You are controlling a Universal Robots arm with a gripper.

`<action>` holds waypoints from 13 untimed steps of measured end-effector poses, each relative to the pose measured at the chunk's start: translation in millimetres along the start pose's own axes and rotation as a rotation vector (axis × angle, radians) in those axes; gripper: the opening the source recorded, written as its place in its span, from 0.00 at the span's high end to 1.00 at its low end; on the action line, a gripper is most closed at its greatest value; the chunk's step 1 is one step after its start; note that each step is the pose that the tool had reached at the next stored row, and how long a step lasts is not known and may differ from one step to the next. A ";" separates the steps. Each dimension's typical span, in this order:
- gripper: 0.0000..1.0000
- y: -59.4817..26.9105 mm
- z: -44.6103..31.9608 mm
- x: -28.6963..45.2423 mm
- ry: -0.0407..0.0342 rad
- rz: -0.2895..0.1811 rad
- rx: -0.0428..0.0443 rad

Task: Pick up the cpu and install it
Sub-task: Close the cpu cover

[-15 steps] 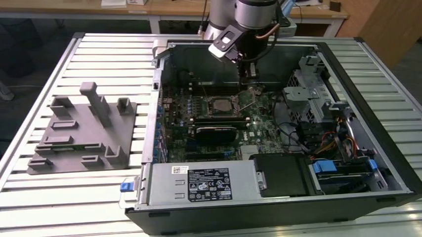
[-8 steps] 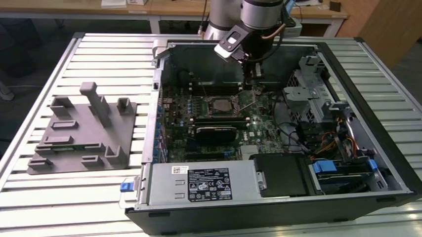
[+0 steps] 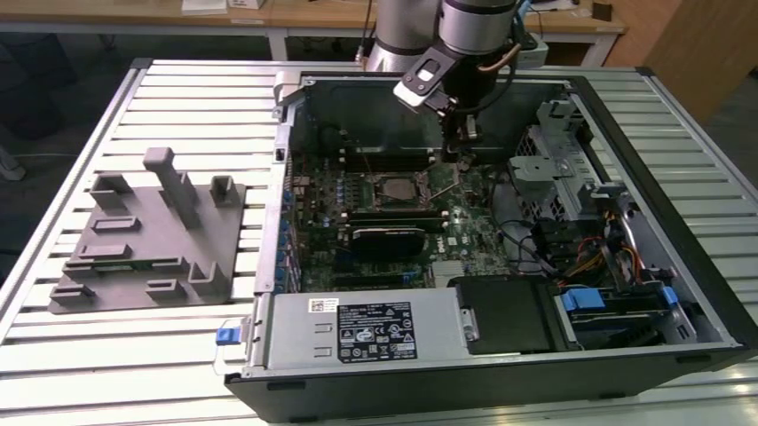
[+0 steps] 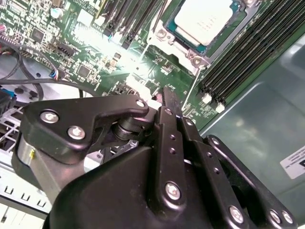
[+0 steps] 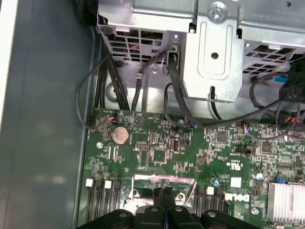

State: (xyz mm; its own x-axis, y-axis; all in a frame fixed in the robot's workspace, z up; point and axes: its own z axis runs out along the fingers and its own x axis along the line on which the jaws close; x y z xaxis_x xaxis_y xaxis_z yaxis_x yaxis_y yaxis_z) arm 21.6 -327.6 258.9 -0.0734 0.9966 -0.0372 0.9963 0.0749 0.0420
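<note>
The cpu point(image 4: 205, 20), a small square chip with a silvery top, lies flat in the socket frame point(image 4: 164, 36) on the green motherboard point(image 4: 95, 43). In the exterior view the cpu point(image 3: 396, 188) sits in the middle of the board inside the open computer case. My gripper point(image 3: 457, 156) hangs just to the exterior view's right of the socket and a little behind it, low over the board. Its black fingers point(image 4: 167, 102) are pressed together with nothing between them, and in the first wrist view the gripper point(image 5: 166, 192) is also shut. A thin metal lever point(image 4: 190, 95) runs beside the fingertips.
The open case point(image 3: 616, 115) has tall walls around the board. A drive cage point(image 5: 214, 57) and loose cables point(image 5: 171, 81) crowd one side. Memory slots point(image 4: 248, 52) flank the socket. A grey plastic tray with upright posts point(image 3: 130, 266) lies on the slatted table point(image 3: 71, 346) at the exterior view's left.
</note>
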 end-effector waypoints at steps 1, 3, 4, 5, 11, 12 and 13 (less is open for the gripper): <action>0.89 0.9 0.3 0.0 0.0000 0.000 0.0000; 0.89 2.9 0.8 -0.1 0.0000 0.000 0.0000; 0.89 4.0 1.1 -0.1 0.0000 0.000 0.0000; 0.89 5.1 1.3 -0.1 0.0000 0.000 0.0000; 0.89 9.8 2.4 -0.3 -0.0001 0.000 0.0000; 0.89 10.7 2.6 -0.3 -0.0001 0.000 0.0000; 0.89 11.7 2.9 -0.3 0.0000 0.000 -0.0001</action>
State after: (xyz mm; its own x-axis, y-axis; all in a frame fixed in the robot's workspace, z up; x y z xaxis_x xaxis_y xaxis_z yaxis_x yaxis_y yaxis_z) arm 33.3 -327.2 256.5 -0.0737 0.9966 -0.0372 0.9963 0.0752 0.0421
